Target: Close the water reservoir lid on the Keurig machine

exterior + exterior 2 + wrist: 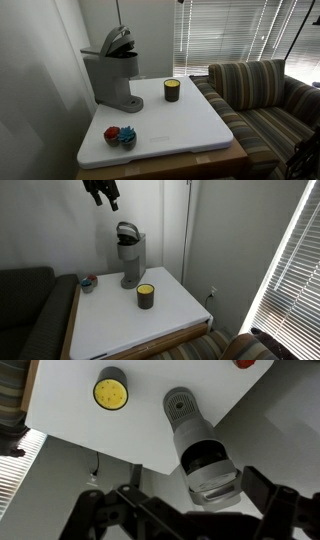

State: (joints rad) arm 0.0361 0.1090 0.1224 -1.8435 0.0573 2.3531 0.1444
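The grey Keurig machine (113, 75) stands at the back of the white table (180, 125), and both exterior views show its lid (118, 40) tilted up and open. It also shows in an exterior view (130, 255) and from above in the wrist view (200, 455). My gripper (103, 192) hangs high above the machine, well clear of it. In the wrist view the gripper (195, 495) is open and empty, with the machine's raised lid between the two fingers far below.
A dark jar with a yellow top (172, 90) stands near the table's middle, also in an exterior view (146, 295). Two small potted plants, one red and one blue, stand near a table corner. A striped sofa (260, 90) adjoins the table. Window blinds (295, 270) are nearby.
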